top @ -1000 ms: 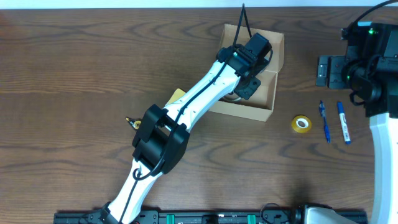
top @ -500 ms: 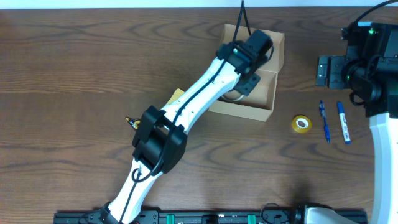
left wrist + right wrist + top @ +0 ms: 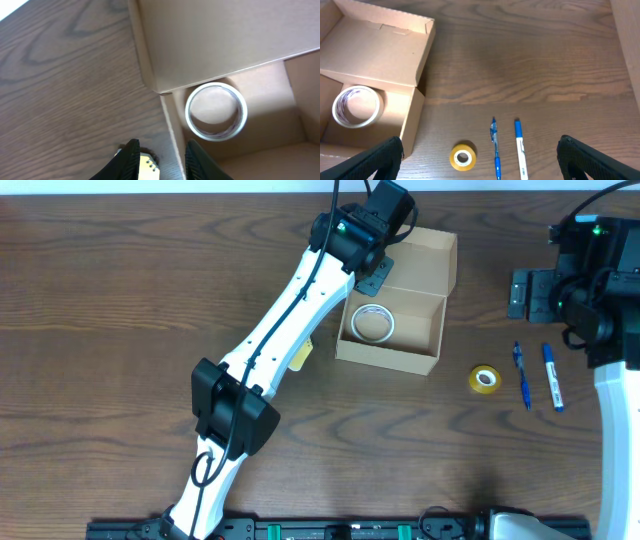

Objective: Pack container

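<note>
Table: dark wood grain; all items are laid on it.
Container: tan cardboard box, found right of the table's centre towards the far edge. The lid flap is folded back on the far side and the interior is exposed.
Contents: one pale tape roll is seen lying flat in the near-left corner of the box floor.
Left gripper: positioned over the container's left wall, near the edge of the lid flap. The fingers are parted by a modest gap and nothing is gripped. Contact with the box cannot be determined.
Right gripper: held at the right side of the table, well apart from the container. The jaws are spread wide and nothing is held.
Yellow tape roll: laid flat on the table just right of the container's near-right corner.
Pens: a blue pen and a white marker are laid side by side, right of the yellow roll.
Cream pad: partly covered by the left arm, left of the container.
</note>
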Available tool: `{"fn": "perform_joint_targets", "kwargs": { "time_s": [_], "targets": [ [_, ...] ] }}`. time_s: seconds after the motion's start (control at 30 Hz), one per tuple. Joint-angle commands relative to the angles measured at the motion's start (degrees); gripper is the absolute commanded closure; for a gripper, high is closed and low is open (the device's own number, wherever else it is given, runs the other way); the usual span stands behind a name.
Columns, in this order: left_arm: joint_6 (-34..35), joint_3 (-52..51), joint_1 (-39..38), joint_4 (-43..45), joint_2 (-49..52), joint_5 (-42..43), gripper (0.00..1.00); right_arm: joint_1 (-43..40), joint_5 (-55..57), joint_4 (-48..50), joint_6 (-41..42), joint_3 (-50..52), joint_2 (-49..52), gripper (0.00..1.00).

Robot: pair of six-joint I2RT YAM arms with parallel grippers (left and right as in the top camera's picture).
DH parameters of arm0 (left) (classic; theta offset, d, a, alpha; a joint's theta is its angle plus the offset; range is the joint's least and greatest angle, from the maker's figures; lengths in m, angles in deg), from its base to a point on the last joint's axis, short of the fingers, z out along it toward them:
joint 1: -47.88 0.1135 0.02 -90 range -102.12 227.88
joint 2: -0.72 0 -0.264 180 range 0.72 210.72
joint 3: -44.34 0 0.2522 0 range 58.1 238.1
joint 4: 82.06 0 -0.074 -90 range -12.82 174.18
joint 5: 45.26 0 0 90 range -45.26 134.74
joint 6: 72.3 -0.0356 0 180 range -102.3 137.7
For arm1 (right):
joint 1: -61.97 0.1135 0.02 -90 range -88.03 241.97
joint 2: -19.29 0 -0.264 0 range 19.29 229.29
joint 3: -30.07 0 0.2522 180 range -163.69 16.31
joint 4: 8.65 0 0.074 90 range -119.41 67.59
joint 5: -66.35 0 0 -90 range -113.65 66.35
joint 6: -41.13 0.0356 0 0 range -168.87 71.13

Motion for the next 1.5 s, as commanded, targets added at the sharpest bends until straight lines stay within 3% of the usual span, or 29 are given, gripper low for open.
{"fn": "perform_joint_targets", "kwargs": {
  "time_s": [0.0,0.2,0.4,0.67,1.17,1.3,1.4,1.43,1.47],
  "targets": [
    [0.6,1.0,1.5,-0.5,-1.2,-3.5,0.69,0.3,1.8,-0.1,-0.2,-1.2,0.4,0.02],
    [0.6,0.3,8.3,-1.6,-1.2,-4.6,0.7,0.3,2.3,-0.1,-0.2,-1.2,0.4,0.01],
    [0.2,-8.4,13.9,-2.2,-1.2,6.3,0.76,0.3,2.3,-0.1,-0.2,-1.2,0.4,0.01],
    [-1.0,-20.2,13.1,-0.9,-1.2,7.5,0.76,0.3,2.3,-0.6,-0.2,-1.2,0.4,0.01],
    [6.7,-21.4,9.9,-3.6,-2.4,7.5,0.72,0.3,2.3,-0.9,-0.2,-1.2,0.4,0.01],
    [6.7,-21.4,7.4,-1.0,-5.1,7.3,0.73,0.3,2.3,-0.6,-0.2,-1.2,0.4,0.01],
    [6.4,-21.4,6.1,5.9,-8.5,4.9,0.72,0.3,2.3,-0.5,-0.2,-1.2,0.4,0.01],
    [6.4,-21.4,5.8,8.7,-9.6,2.9,0.71,0.3,2.3,-0.5,-0.2,-1.2,0.4,0.01],
    [6.4,-21.4,5.7,13.5,-11.3,-0.5,0.62,0.3,2.3,-0.5,-0.2,-1.2,0.4,0.01]
  ]
}}
